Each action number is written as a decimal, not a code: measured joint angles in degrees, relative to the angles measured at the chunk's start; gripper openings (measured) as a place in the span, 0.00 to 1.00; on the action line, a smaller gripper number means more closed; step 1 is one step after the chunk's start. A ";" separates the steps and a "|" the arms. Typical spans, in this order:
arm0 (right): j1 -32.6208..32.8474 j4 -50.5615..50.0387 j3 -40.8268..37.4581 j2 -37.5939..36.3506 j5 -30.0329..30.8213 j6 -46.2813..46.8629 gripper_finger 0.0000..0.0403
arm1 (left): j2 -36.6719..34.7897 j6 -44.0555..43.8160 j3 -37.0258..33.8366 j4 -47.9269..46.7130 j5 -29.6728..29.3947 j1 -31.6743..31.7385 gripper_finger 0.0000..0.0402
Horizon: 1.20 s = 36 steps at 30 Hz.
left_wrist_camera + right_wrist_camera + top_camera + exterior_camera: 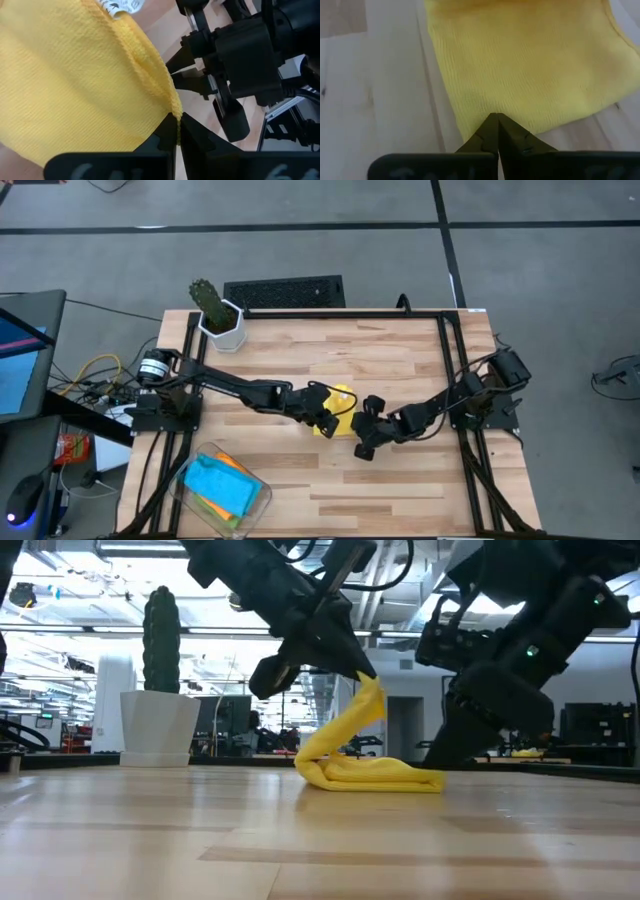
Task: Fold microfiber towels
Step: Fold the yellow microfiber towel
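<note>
The left arm's fingers (pixel 175 131) are pinched tight on one edge of the yellow towel (pixel 365 755), lifting that edge up off the wooden worktop (pixel 400 480) so the cloth rises in a slanted flap while the rest lies in a low folded heap beneath it; this looks like the carrying half of a fold, with the raised edge held high enough to be laid over the part that stays down. The right arm's fingers (pixel 497 131) are pressed together at the near edge of the same towel, low against the worktop, and it cannot be told for sure whether they grip the cloth or merely pin or rest at it; their placement suggests they steady the lower layer so it does not drag along. From above, both grippers, left (pixel 322 412) and right (pixel 368 430), meet around the towel near the middle of the worktop, the arms reaching in from the left and right edges. Towards the front left corner sits a clear container (pixel 185 480) holding a light blue towel (pixel 222 485) with an orange towel (pixel 232 464) showing under it, apparently set aside. A green cactus in a white pot (pixel 217 315) stands at the back left corner, well apart from the work
</note>
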 joint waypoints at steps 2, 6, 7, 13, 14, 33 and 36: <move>-0.01 0.51 0.01 0.39 0.04 0.00 0.06 | 0.06 -0.04 0.00 -0.07 0.00 0.03 0.00; 0.02 0.94 0.01 0.40 0.04 -0.08 0.05 | 0.08 -0.07 0.00 -0.05 -0.23 0.33 0.00; 0.02 0.96 0.01 0.40 0.02 -0.21 0.05 | 0.08 -0.07 0.00 0.04 -0.42 0.45 0.00; 0.02 1.30 0.01 0.41 0.04 -0.49 0.07 | 0.08 -0.40 0.00 2.18 -0.95 0.86 0.00; 0.02 1.29 0.01 0.42 0.04 -0.53 0.08 | 0.08 -0.57 0.00 2.29 -1.01 0.85 0.00; -0.07 1.38 0.01 0.42 0.04 -1.11 0.08 | 0.08 -2.06 0.00 4.91 -1.07 0.79 0.02; -0.07 1.40 0.01 0.42 0.04 -1.11 0.06 | 0.08 -2.04 -0.02 5.72 -1.10 0.79 0.04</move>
